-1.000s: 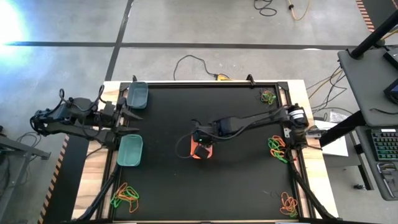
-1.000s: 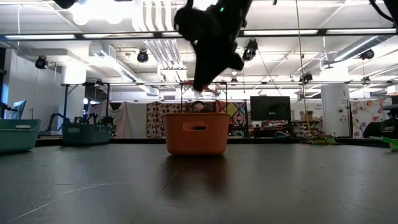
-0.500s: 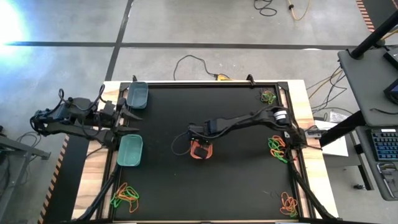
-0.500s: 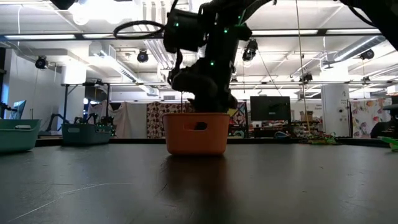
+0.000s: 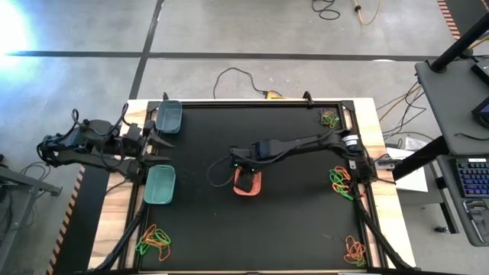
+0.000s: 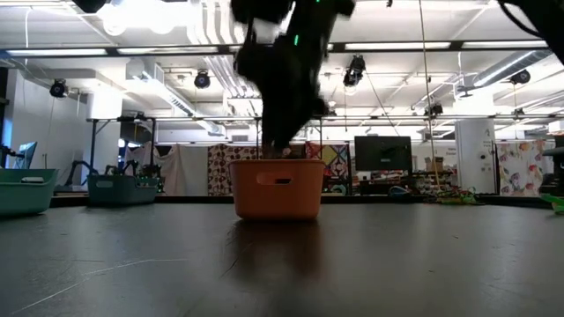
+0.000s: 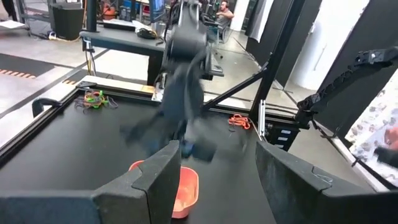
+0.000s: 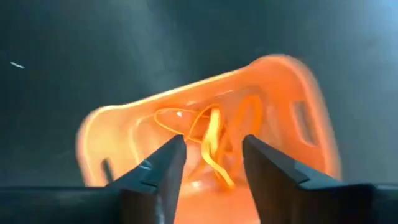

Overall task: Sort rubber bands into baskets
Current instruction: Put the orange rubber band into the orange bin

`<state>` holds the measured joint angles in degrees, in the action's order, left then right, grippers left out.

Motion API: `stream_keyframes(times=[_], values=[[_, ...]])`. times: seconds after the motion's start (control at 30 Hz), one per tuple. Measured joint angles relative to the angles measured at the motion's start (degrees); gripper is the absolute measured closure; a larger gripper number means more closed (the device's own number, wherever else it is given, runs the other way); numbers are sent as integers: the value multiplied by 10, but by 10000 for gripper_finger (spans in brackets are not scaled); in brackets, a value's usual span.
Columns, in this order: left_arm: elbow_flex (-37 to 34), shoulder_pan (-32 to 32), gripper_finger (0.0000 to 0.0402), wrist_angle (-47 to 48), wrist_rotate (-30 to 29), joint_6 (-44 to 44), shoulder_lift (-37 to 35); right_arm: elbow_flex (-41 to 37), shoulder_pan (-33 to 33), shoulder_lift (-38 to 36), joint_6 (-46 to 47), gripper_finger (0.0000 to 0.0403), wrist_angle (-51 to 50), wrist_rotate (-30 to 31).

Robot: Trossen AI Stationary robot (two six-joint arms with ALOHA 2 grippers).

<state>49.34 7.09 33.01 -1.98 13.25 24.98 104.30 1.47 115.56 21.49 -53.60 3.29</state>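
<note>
The orange basket (image 5: 250,187) (image 6: 278,187) stands near the middle of the black table. My right gripper (image 5: 243,169) (image 8: 212,142) hangs just above its rim, pointing steeply down, fingers open. Beyond the fingertips, orange rubber bands (image 8: 186,118) lie inside the orange basket (image 8: 280,87); the picture is blurred. My left gripper (image 5: 157,145) (image 7: 214,155) waits open at the table's left edge, between the dark teal basket (image 5: 169,116) and the light teal basket (image 5: 160,185).
Loose piles of green, orange and dark rubber bands lie at the near left corner (image 5: 156,238), the far right corner (image 5: 330,118), the right edge (image 5: 341,182) and the near right corner (image 5: 354,248). A raised black frame (image 5: 252,102) borders the table.
My right gripper dipped from well above the orange basket down to its rim, then rose a little and shifted toward the table's far edge, so more of the basket shows from above. The left arm kept still.
</note>
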Motion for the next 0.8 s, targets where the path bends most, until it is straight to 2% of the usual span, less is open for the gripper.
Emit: stream_keyframes(times=[0.13, 0.23, 0.43, 0.63, 0.8], values=[[0, 0, 209, -6, -1, 29, 4, 22, 17, -55, -17, 207, -64, 65], [0, 0, 209, -5, -27, 53, 17, -8, 29, -123, -19, 191, -93, 115], [0, 0, 209, -17, -81, 94, 75, -168, 49, -254, 40, 168, -97, 141], [-1, 0, 209, -50, -96, 136, 130, -329, 105, -382, 180, 153, -102, 147], [-3, 0, 209, -58, -127, 182, 167, -414, 143, -468, 303, 152, -172, 118]])
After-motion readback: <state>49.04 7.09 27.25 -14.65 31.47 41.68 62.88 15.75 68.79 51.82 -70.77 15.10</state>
